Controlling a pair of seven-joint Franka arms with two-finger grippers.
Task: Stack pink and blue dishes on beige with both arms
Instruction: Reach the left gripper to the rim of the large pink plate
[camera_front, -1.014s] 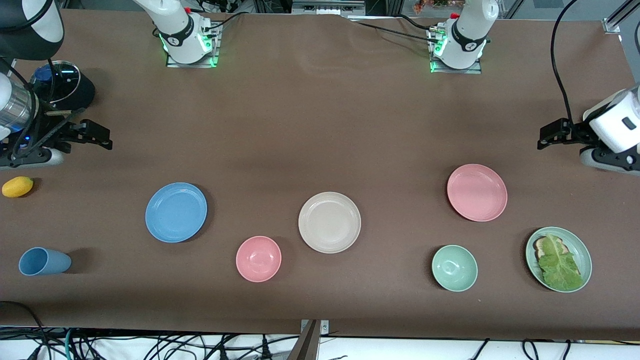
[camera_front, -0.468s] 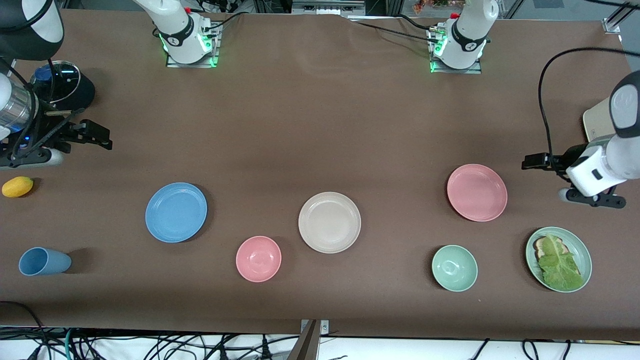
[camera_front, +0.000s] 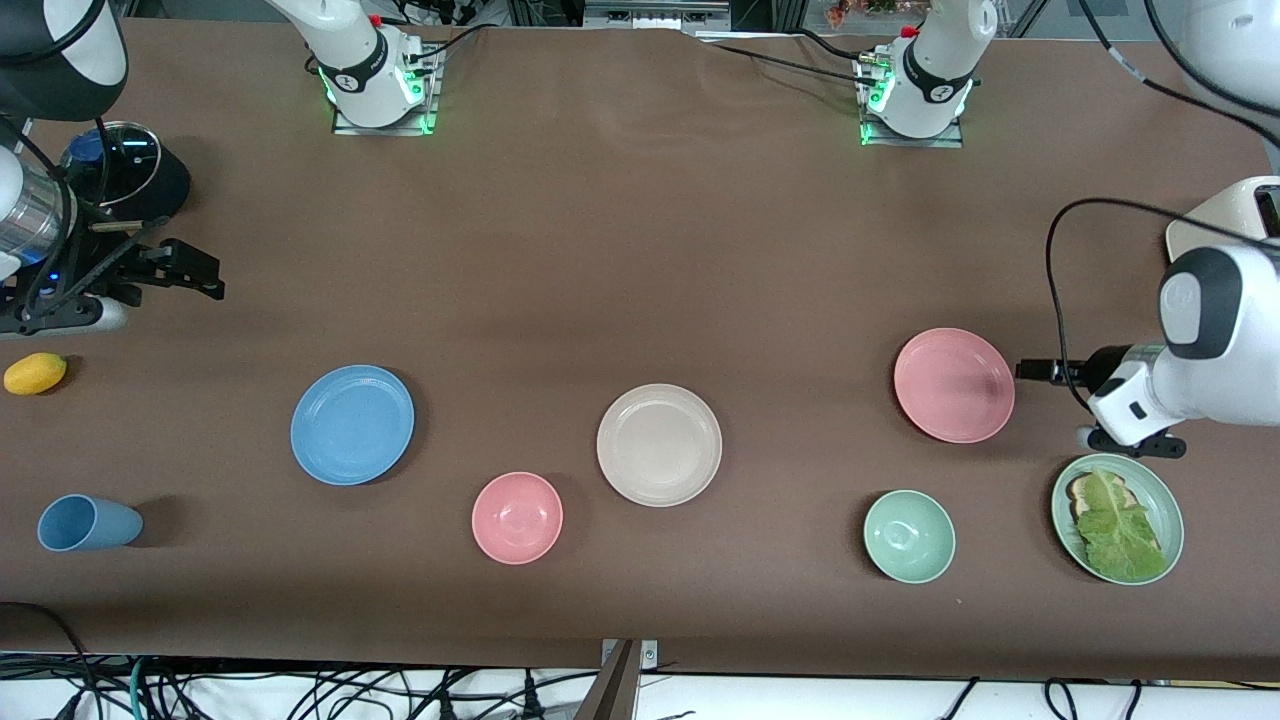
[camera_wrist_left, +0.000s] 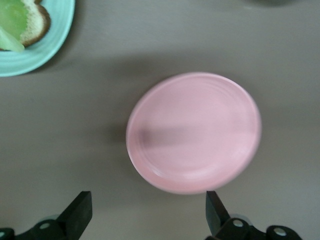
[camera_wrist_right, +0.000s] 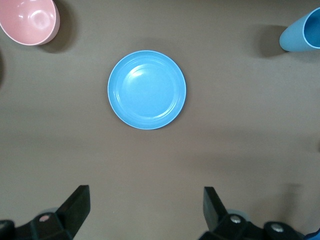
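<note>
Just beside your left gripper (camera_wrist_left: 145, 212), the pink plate (camera_front: 954, 385) is lying flat, and the fingers are standing wide and empty. Your right gripper (camera_wrist_right: 145, 210) is hovering wide off to one side of the blue plate (camera_front: 352, 424). You are starting the pickup: next, pinch a rim, then carry it to the beige plate (camera_front: 659, 444).

beige plate (camera_front: 659, 445) lies flat mid-desk, empty; blue plate (camera_front: 352, 425) lies flat at its 9 o'clock, pink plate (camera_front: 954, 385) at 2 o'clock.

Even light, blurred left wrist view
</note>
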